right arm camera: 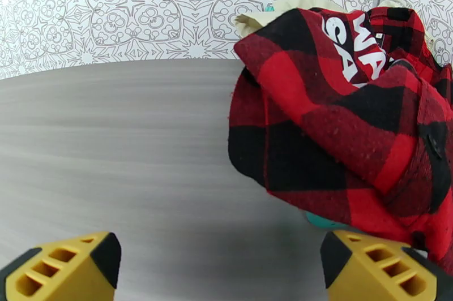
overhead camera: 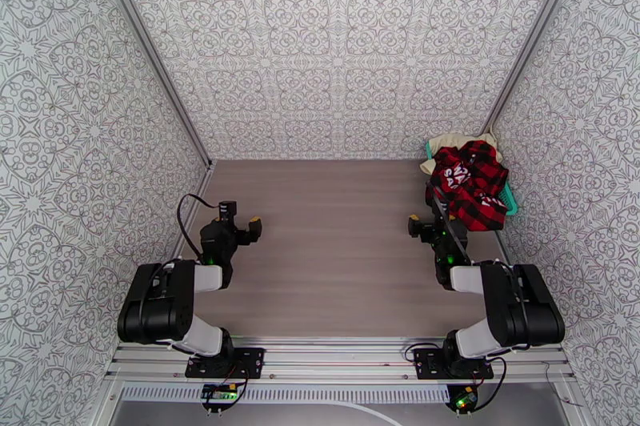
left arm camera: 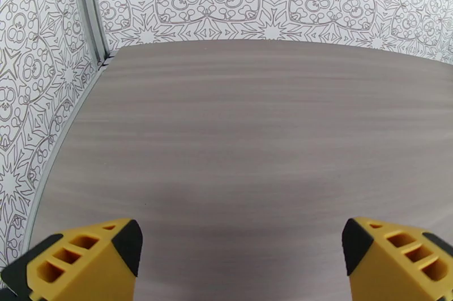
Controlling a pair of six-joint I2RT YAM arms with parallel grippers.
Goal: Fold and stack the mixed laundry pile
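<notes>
Robot lab test cell: grey wood-grain table [overhead camera: 336,275] boxed on 3 sides by pattern-print panels [overhead camera: 336,43] on alu posts [overhead camera: 148,43], left arm [overhead camera: 160,307] & right arm [overhead camera: 512,311] bolted to an extrusion rail [overhead camera: 336,351], w/ exposed cables [overhead camera: 186,207] & small circuit boards [overhead camera: 222,394] at front

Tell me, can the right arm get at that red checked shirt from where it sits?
Probably yes. The right end effector stands open right at the edge of the red-and-black checked shirt. The shirt drapes over a teal basket, which may snag.

Bright, even light; curved wrist-view edges
</notes>
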